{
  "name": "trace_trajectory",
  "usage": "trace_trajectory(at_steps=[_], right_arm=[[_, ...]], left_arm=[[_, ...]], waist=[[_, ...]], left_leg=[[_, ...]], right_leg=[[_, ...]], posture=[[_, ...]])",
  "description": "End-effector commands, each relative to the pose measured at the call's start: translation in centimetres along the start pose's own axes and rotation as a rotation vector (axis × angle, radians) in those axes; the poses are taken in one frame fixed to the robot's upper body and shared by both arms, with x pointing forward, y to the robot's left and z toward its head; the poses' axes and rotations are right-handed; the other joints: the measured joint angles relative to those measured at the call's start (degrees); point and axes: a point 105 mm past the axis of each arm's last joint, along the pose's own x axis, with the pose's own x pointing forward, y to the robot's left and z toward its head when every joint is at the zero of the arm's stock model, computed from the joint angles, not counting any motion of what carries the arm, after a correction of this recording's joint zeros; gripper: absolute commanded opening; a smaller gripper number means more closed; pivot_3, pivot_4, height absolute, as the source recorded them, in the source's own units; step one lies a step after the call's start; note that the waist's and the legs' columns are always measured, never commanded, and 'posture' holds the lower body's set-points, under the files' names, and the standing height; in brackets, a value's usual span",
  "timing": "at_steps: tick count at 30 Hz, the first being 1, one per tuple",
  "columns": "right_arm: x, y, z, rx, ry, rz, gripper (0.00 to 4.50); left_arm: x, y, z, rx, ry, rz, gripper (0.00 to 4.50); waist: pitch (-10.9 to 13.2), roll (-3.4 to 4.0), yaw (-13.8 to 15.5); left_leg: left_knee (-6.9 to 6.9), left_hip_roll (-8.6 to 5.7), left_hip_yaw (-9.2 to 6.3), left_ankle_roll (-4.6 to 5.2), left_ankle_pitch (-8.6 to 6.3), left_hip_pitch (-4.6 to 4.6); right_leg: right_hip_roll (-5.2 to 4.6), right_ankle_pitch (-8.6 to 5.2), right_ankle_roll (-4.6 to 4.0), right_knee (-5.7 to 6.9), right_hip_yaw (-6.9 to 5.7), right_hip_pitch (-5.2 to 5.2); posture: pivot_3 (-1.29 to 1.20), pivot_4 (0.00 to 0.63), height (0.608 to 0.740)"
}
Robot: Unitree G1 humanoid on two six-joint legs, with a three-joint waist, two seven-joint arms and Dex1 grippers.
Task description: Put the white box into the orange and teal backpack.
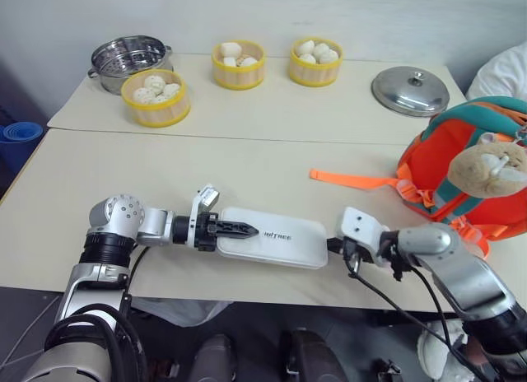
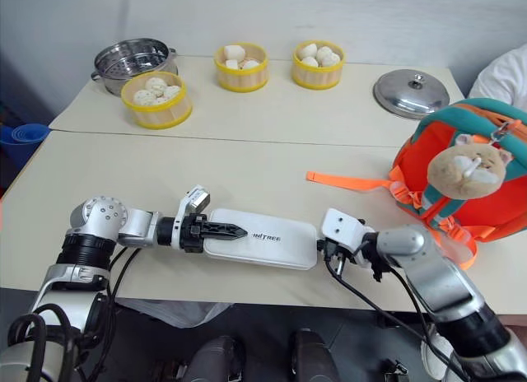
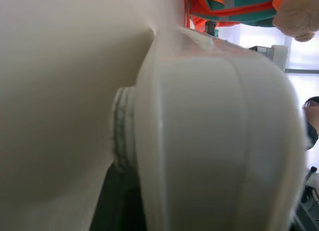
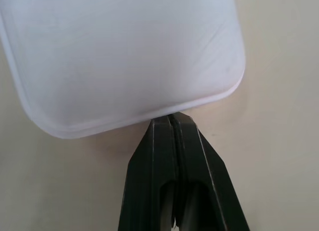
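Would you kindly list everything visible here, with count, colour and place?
white box: 1, white, near table edge, between both grippers
backpack: 1, orange and teal, table's right
plush toy: 1, tan, on backpack
steamer baskets: 3, yellow, far table, holding white buns
steel pot: 1, silver, far left
lid: 1, silver, far right
left gripper: 1, black, over box's left end
right gripper: 1, black, shut, tips at box's right end
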Motion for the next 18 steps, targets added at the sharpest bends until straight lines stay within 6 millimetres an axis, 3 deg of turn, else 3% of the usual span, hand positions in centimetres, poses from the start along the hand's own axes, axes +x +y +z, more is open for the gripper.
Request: trace_trajectory(at_steps=[1, 5, 7, 10, 13, 15, 18], right_arm=[[-2.3, 0.9, 0.3, 0.068, -0.105, -0.042, 0.56], [-6.0, 2.3, -0.3, 0.225, -0.260, -0.168, 1.86], [-8.3, 2.4, -1.9, 0.268, -0.277, -0.310, 2.44], [-12.0, 2.9, -4.8, 0.294, -0.276, -0.530, 3.44], [-15.2, 3.0, -6.4, 0.327, -0.334, -0.729, 4.42], [-17.1, 2.9, -6.8, 0.383, -0.402, -0.829, 4.47], [-18.9, 1.7, -6.9, 0.311, -0.395, -0.931, 4.47]], left_arm=[[-0.7, -2.4, 1.1, 0.188, -0.091, -0.083, 1.17], [-1.4, -3.7, 0.4, 0.586, -0.124, -0.114, 1.17], [-1.6, -3.8, -0.7, 0.791, -0.096, -0.149, 1.17], [-1.6, -3.6, -1.7, 0.990, -0.085, -0.200, 1.17], [-1.2, -3.7, -2.0, 1.066, -0.103, -0.236, 1.17], [-1.0, -3.8, -2.2, 1.079, -0.108, -0.260, 1.17], [-0.7, -3.4, -2.5, 1.095, -0.074, -0.253, 1.17]], waist=[[0.0, 0.01, 0.4], [0.0, 0.03, 0.7], [0.0, 0.08, 0.7], [0.0, 0.13, 1.0], [0.0, 0.14, 0.8], [0.0, 0.16, 0.6], [0.0, 0.24, 0.0]], left_leg=[[0.02, 0.00, 0.00, -0.01, -0.01, -0.01], [0.04, 0.02, 0.01, 0.00, -0.04, -0.08], [-0.03, 0.09, 0.09, -0.06, -0.04, 0.03], [-0.38, 0.03, 0.17, -0.04, -0.04, 0.23], [-0.50, 0.03, 0.16, 0.13, -0.06, 0.21], [-0.52, 0.04, 0.15, 0.39, -0.16, 0.21], [-0.59, 0.04, 0.19, 0.42, -0.19, 0.23]], right_leg=[[0.00, 0.00, 0.00, -0.01, 0.01, -0.01], [0.01, -0.01, 0.02, -0.12, 0.01, 0.00], [0.06, -0.01, 0.02, -0.15, 0.06, 0.05], [0.04, -0.02, 0.00, -0.33, 0.10, 0.21], [0.04, 0.00, 0.03, -0.46, 0.11, 0.21], [0.03, 0.01, 0.05, -0.47, 0.14, 0.20], [0.02, 0.01, 0.05, -0.46, 0.22, 0.17]], posture=[[0.00, 0.150, 0.740], [0.00, 0.150, 0.740], [0.00, 0.150, 0.740], [0.00, 0.150, 0.740], [0.00, 0.150, 0.740], [0.00, 0.150, 0.740], [0.00, 0.150, 0.740]])
